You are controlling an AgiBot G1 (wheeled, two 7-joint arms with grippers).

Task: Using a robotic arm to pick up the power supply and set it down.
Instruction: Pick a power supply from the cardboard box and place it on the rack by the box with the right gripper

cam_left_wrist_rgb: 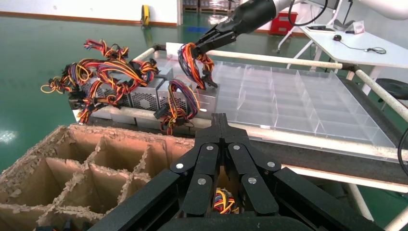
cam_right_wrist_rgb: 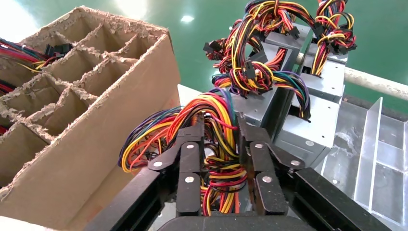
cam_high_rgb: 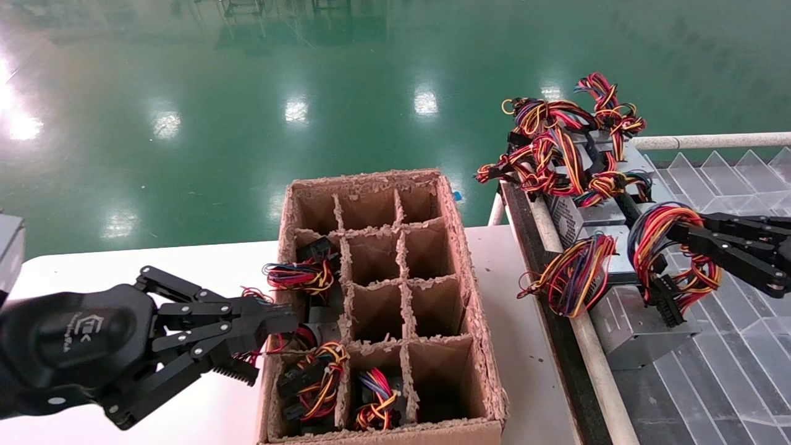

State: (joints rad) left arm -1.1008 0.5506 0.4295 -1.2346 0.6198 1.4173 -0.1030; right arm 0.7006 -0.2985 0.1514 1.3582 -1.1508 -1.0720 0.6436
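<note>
Black fingers of the left gripper (cam_high_rgb: 262, 337) fill the near foreground, closed on nothing, at the carton's (cam_high_rgb: 476, 321) left wall. The task's thing lies across the bench: the supply (cam_high_rgb: 636, 324), a grey metal box, sits on the tray (cam_high_rgb: 741, 371) at the robot's right, nearest of a row of like units (cam_high_rgb: 587, 216). Its wire bundle (cam_high_rgb: 673, 247) is pinched between the jaws of the right gripper (cam_high_rgb: 686, 238), which reaches in from the right edge; the wrist view shows the red, yellow and orange loop clamped between the two fingers (cam_right_wrist_rgb: 188, 159).

By my reading the supply is set down and the right gripper is starting to let go, since the box seems to rest on the tray. Freeing the wires and drawing back remain. Several carton cells already hold wired units (cam_high_rgb: 312, 380); most stand vacant.
</note>
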